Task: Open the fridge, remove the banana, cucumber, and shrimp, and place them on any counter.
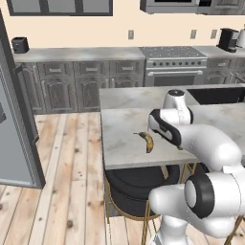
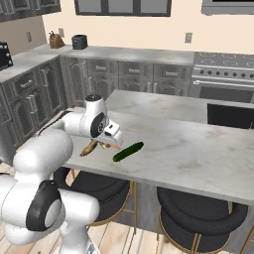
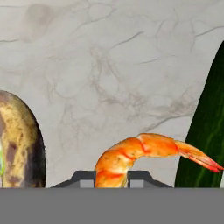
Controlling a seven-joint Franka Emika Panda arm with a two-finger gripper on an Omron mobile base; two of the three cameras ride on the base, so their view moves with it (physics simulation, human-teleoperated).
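Marbled counter [image 3: 109, 65], curled orange shrimp [image 3: 144, 153]

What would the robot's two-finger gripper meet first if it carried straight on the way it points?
The gripper, shut on the curled orange shrimp, points down at the pale grey marbled stone counter. It would probably meet that countertop first, between the mottled banana and the dark green cucumber.
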